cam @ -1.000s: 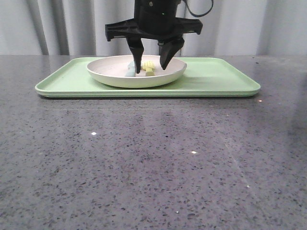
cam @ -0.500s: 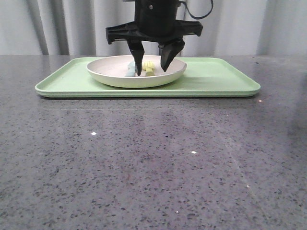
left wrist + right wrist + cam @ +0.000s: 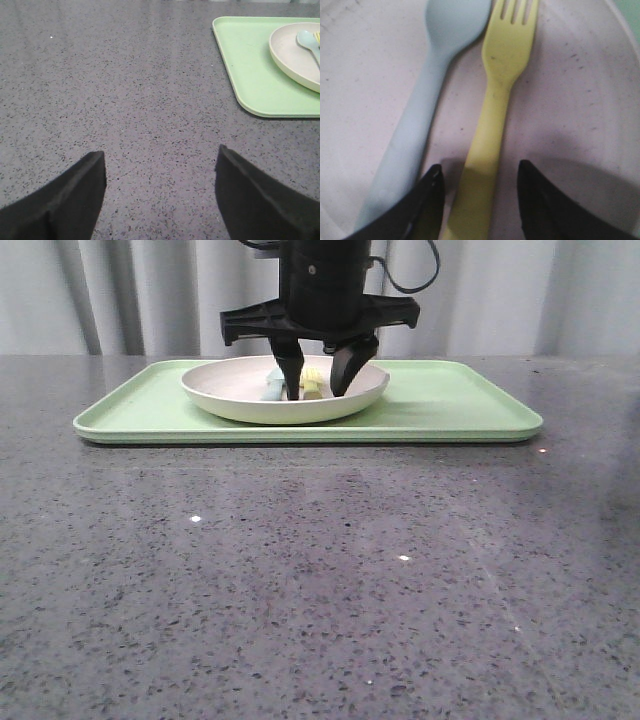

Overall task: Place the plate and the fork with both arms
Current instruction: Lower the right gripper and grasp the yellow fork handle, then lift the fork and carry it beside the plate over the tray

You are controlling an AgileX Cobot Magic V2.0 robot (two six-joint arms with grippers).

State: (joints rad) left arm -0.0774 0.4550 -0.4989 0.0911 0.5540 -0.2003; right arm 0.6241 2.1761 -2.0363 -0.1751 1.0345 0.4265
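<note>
Lower now, the right gripper (image 3: 318, 390) has narrowed its open fingers astride the fork (image 3: 495, 120) handle in the plate (image 3: 240, 400). Left gripper (image 3: 160, 192) hangs open over the worktop (image 3: 125, 100), left of the tray (image 3: 250, 75).

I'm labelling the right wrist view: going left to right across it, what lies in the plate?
Pale blue spoon → yellow fork, both lying on the plate, the fork's handle between the open right claw tips.

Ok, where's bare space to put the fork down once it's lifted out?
Free: the tray right of the plate, and the table in front of the tray. Crowded: the plate, where the fork lies beside the spoon between the right gripper fingers.
</note>
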